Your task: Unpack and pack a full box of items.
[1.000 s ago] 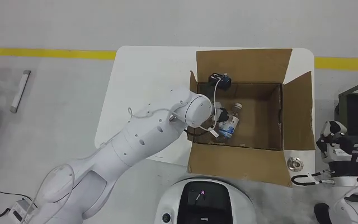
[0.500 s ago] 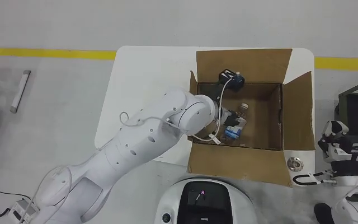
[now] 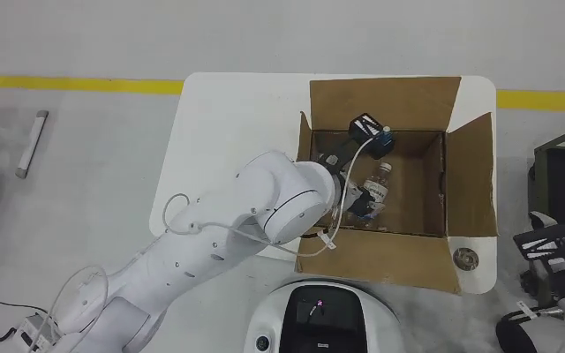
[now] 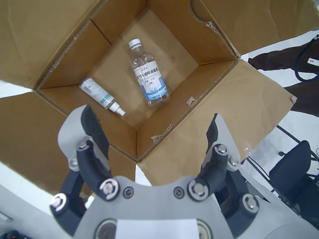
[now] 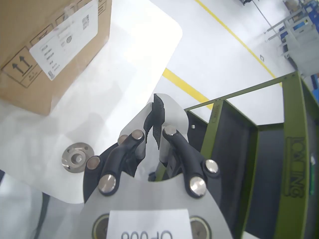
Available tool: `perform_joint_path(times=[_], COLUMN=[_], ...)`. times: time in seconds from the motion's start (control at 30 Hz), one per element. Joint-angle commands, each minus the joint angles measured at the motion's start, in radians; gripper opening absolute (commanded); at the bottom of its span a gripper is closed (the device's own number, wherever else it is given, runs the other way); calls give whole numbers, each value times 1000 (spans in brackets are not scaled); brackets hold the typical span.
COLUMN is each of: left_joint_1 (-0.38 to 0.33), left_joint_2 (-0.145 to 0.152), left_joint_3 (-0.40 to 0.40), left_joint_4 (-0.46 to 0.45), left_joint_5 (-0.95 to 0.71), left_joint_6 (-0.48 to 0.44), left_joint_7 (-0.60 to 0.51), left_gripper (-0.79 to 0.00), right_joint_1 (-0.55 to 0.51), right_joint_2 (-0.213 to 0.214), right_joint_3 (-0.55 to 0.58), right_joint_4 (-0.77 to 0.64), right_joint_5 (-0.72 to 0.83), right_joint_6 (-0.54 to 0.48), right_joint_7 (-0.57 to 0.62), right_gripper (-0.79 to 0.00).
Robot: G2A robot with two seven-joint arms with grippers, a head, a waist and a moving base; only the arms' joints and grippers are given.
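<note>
An open cardboard box (image 3: 459,168) stands on the right part of the white table (image 3: 229,141). On its floor lie a clear bottle (image 4: 149,80) with a white cap and blue label, and a small white spray bottle (image 4: 99,95) beside it. My left gripper (image 4: 154,130) hangs open and empty above the box's near-left corner, well above both bottles. In the top view the left arm covers the box's left side, and the clear bottle (image 3: 380,183) shows just past it. My right gripper (image 5: 155,115) is shut on nothing, off the table's right corner.
A round metal flange (image 5: 76,157) lies on the table's front right corner (image 3: 465,259), next to the box. A green cart (image 5: 291,138) stands right of the table. The box's flaps (image 4: 249,21) stick out on all sides. The table's left half is bare.
The left arm has swung farther right over the box, its wrist now above the box's back left. The right arm has drawn back toward the lower right edge of the top view.
</note>
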Motion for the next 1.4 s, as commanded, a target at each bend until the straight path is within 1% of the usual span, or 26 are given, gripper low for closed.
perform_joint_path(times=[0.0, 0.27, 0.4, 0.5, 0.57, 0.7, 0.83, 1.07, 1.2, 1.27, 1.37], left_joint_1=[13, 20, 20, 20, 20, 20, 20, 20, 20, 20, 20], left_joint_2=[2, 2, 2, 2, 2, 2, 2, 2, 2, 2, 2], left_joint_3=[-13, -21, -21, -21, -21, -21, -21, -21, -21, -21, -21], left_joint_4=[-8, -15, -15, -15, -15, -15, -15, -15, -15, -15, -15], left_joint_5=[6, 10, 10, 10, 10, 10, 10, 10, 10, 10, 10], left_joint_6=[11, 16, 16, 16, 16, 16, 16, 16, 16, 16, 16], left_joint_7=[11, 23, 23, 23, 23, 23, 23, 23, 23, 23, 23], left_gripper=[0, 0, 0, 0, 0, 0, 0, 0, 0, 0, 0], right_joint_1=[0, 0, -35, -71, -96, -107, -72, 7, 41, 50, 57], right_joint_2=[0, 0, 2, -1, -1, 1, 5, 9, 10, 10, 10], right_joint_3=[-1, -1, -32, -48, -58, -86, -134, -226, -250, -254, -247], right_joint_4=[0, 0, -49, -75, -93, -105, -93, -51, -39, -39, -39], right_joint_5=[3, 3, -123, -168, -209, -255, -302, -353, -361, -355, -337], right_joint_6=[1, 1, -64, -96, -145, -211, -257, -266, -288, -302, -321], right_joint_7=[0, 0, -22, 33, 90, 160, 220, 294, 331, 345, 365], right_gripper=[-785, -785, -785, -785, -785, -785, -785, -782, -686, -674, -622])
